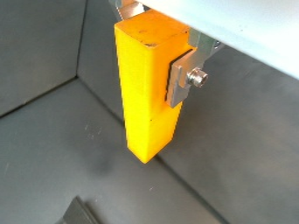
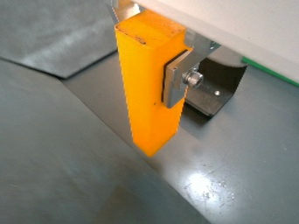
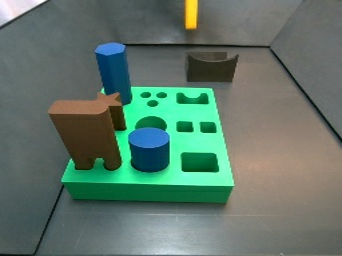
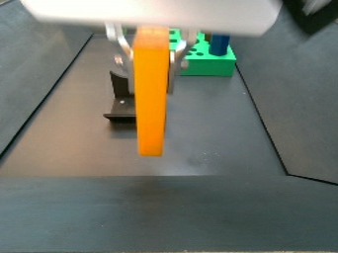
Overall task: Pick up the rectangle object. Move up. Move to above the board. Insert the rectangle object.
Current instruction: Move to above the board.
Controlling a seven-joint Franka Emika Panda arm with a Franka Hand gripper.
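The rectangle object (image 1: 146, 83) is a tall orange-yellow block, and my gripper (image 1: 155, 72) is shut on its upper part. One silver finger (image 1: 184, 77) presses its side; the other finger is hidden behind it. The same grip shows in a wrist view (image 2: 149, 83). In a side view the block (image 4: 154, 89) hangs upright, clear of the grey floor, under my gripper (image 4: 152, 44). The green board (image 3: 201, 135) with cut-out holes lies apart from it. In the other side view only the block's lower end (image 3: 191, 13) shows, far behind the board.
The fixture (image 3: 210, 66) stands between the board and the held block; it also shows in a wrist view (image 2: 218, 87). On the board stand a tall blue post (image 3: 112, 68), a short blue cylinder (image 3: 148, 150) and a brown notched block (image 3: 86, 133). Grey walls enclose the floor.
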